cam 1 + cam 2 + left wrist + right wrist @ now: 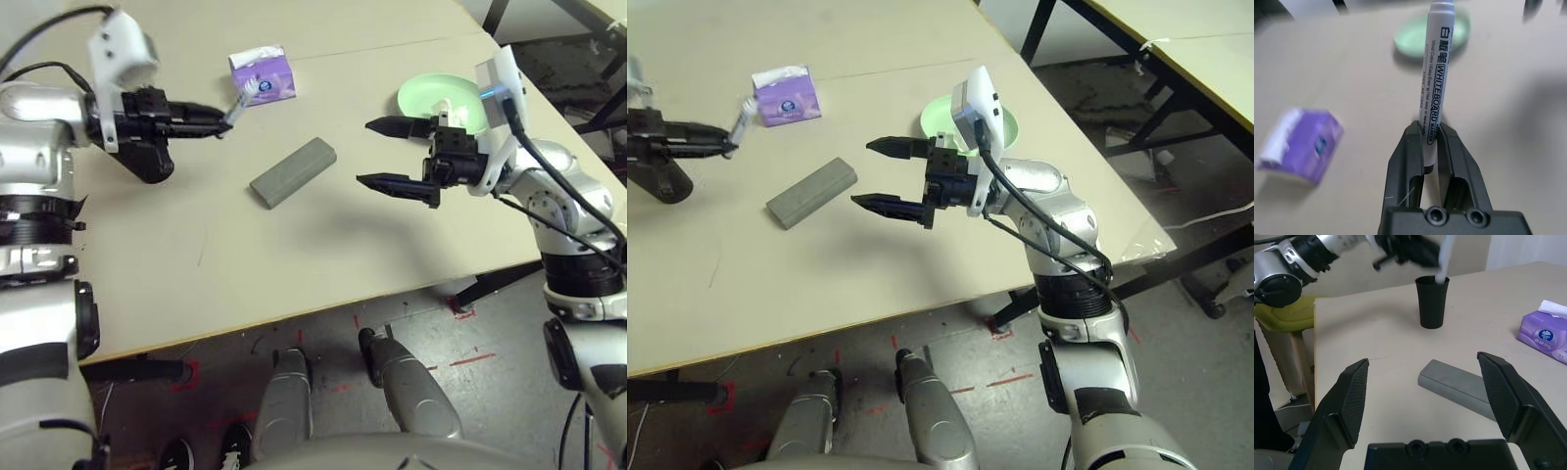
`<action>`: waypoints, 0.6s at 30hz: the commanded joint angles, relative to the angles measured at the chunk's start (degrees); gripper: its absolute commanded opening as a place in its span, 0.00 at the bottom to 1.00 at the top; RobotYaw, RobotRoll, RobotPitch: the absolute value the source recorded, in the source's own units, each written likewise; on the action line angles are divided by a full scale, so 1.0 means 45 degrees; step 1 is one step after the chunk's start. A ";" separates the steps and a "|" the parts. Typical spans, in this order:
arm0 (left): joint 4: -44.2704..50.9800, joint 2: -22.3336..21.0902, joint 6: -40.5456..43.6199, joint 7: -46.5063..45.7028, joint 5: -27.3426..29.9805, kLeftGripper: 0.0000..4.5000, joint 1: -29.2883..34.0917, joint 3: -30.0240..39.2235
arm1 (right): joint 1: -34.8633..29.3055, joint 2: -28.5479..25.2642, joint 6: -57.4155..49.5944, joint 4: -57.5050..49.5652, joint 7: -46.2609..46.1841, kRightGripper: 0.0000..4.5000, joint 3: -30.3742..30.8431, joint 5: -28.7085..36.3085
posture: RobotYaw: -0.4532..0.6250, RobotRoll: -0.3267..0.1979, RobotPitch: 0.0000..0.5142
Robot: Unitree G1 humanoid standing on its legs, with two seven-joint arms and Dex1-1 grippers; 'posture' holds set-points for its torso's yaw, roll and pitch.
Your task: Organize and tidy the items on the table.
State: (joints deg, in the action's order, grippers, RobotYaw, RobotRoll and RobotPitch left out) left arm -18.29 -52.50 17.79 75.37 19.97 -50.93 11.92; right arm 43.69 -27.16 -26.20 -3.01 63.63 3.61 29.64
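Beige counter, seen from the head. Clamping a white marker (1436, 73) near one end with the left end effector (227, 119), fingers nearly shut on the barrel, with the printed length sticking out past the fingertips. Hovering above the left part of the counter, with the marker's free end tilting toward the far edge and stopping just short of the purple tissue pack (263, 75).

Standing upright toward the left edge: the black cup (1431, 302), judged the likely home for the marker. Seen from the right wrist, the marker seems to line up with the cup's mouth; cannot tell whether it is actually over the rim or merely crossing in front of it. Probably needing the long axis turned upright above the mouth before any letting go. Left arm plainly the nearer one, and already carrying.

Holding the right end effector (397, 155) spread fully wide and gripping nothing, pointing leftward above the right part of the counter. Lying slantwise mid-counter between the two end effectors: the grey glasses case (293, 172), low and out of the marker's way. Sitting by the right edge, well apart from the cup: the green plate (436, 95).
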 commanded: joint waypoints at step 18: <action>-0.1841 -0.0944 -0.1154 -0.6873 -0.0700 0.06 0.3409 0.3253 | -0.0024 -0.0014 0.0719 0.1124 0.0512 1.00 0.0382 -0.0712 | 0.34 0.62 0.45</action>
State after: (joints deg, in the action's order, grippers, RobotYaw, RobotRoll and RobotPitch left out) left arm -25.23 -55.88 13.83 45.82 17.59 -35.23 25.93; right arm 43.84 -26.62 -23.75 1.49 65.35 4.36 27.53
